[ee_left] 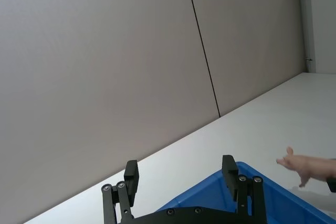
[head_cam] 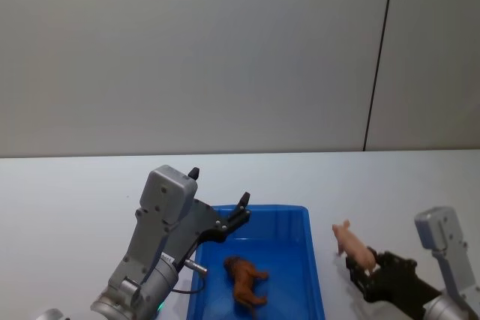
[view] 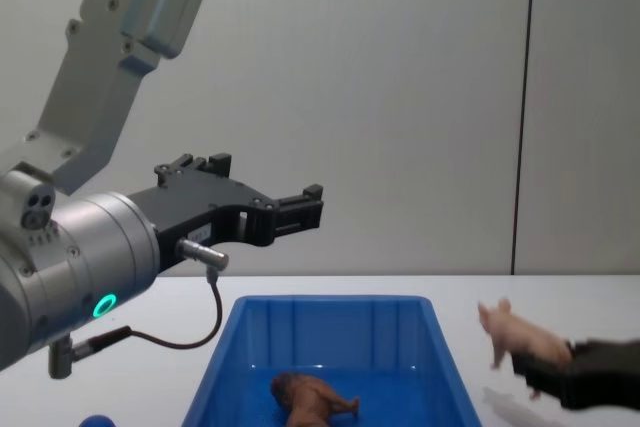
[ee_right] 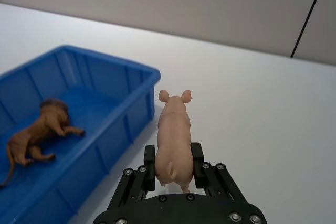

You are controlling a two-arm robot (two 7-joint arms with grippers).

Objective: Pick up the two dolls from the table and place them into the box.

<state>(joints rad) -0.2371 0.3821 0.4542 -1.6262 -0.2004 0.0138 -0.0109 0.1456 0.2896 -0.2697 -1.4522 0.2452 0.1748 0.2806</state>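
Right gripper (ee_right: pixel 173 157): fingers (ee_right: pixel 150 161) clamped on the hindquarters of the pink pig (ee_right: pixel 173 121), one on each flank. The pig's long axis runs straight out from the fingers, snout toward the far side. The chest view shows it off the tabletop (head_cam: pixel 75 185) with its shadow beneath, at about rim height. Note the relation that counts: the pig hangs just to the right of the blue box (head_cam: pixel 315 264), outside its right wall, and its body lies at an angle to that wall. So the box is to the left of your load, and the right arm is the one already beside it. By my reading you need to carry it left over the rim, with enough height for the dangling legs to clear the edge, before you let go. The brown animal (head_cam: pixel 246 279) lies inside the box on the floor, toward the near end, so half the job looks done. Left gripper (head_cam: pixel 219 187): fingers apart, holding nothing, raised above the box's left side. Mind it when you cross.
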